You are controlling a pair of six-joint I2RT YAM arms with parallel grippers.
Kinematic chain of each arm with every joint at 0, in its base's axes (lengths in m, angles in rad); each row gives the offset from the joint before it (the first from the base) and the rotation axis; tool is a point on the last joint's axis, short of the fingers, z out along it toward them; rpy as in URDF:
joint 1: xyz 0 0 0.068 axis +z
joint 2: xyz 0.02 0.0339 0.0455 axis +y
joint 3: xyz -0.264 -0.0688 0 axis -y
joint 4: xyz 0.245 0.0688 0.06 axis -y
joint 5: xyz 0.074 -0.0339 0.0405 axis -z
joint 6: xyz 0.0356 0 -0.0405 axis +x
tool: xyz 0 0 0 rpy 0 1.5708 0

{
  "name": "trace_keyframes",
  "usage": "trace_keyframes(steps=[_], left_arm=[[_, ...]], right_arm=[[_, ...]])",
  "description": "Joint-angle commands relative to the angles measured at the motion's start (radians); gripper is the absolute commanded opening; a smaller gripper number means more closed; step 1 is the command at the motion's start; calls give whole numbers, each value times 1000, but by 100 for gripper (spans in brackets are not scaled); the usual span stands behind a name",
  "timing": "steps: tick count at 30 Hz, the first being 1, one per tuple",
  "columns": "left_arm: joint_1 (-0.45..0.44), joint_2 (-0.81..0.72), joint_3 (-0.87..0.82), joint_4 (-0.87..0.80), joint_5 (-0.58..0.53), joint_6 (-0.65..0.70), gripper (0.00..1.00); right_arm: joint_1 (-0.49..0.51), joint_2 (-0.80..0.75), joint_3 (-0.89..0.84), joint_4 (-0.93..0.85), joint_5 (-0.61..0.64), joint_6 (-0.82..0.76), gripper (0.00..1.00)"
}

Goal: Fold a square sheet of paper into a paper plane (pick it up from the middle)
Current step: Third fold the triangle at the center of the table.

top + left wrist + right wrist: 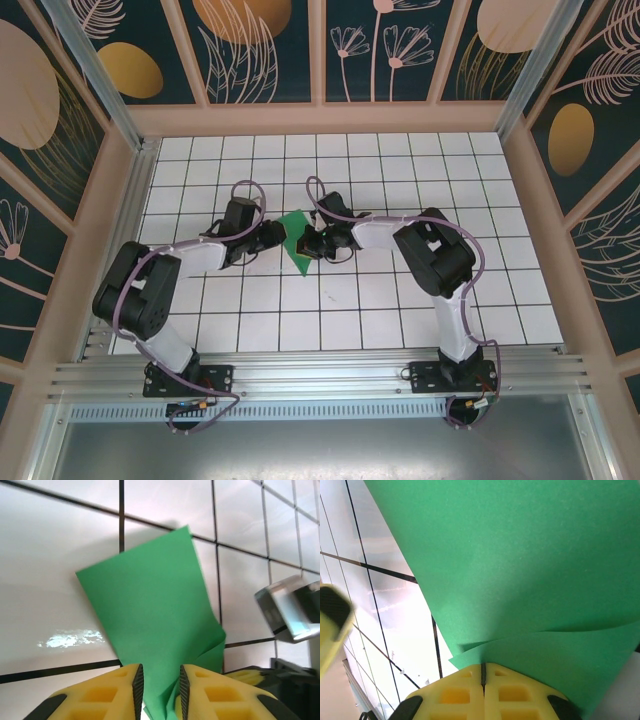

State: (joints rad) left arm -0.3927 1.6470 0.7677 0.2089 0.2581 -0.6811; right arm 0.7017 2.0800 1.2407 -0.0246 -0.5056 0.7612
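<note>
Square sheet of paper is over the middle of the table, a touch toward the table's far side. It is held up at a tilt, not lying flat. I can't tell whether its low corner touches the table.

Right tool: fingers pressed together, clamped on the sheet's edge. A curled flap of the sheet overlaps the main face right at the tips. From the top view the right tool is hard against the sheet on the side toward the table's right.

Left tool: jaws apart, with the sheet's lower part running down through the gap. I see no pinch there. It sits toward the table's left, up against the sheet.

Handling, my call: very light, thin and floppy. It bows under its own weight, slips easily between smooth pads, and creases for good if crushed. I'd grip close to an edge or along the intended fold line with pads flat to the paper, and keep both grips near each other so it doesn't sag or twist.

Looks: bright green, plain, matte, no print. The edges are straight, the upper corners are clean, and there's one soft bend near the right tool. No sharp centre crease visible, so not a plane yet.
</note>
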Motion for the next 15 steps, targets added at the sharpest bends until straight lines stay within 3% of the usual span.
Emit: trace_keyframes(steps=[1, 6, 15], left_arm=[[-3, -31, -18, 9, -9, 8, 30], [-11, 29, -15, 16, 104, 3, 21], [-23, 121, -5, -2, 166, 13, 17]], right_arm=[[1, -2, -19, -28, 2, -15, 7], [2, -1, -17, -29, 1, -16, 3], [1, -1, -21, -25, -3, -13, 0]])
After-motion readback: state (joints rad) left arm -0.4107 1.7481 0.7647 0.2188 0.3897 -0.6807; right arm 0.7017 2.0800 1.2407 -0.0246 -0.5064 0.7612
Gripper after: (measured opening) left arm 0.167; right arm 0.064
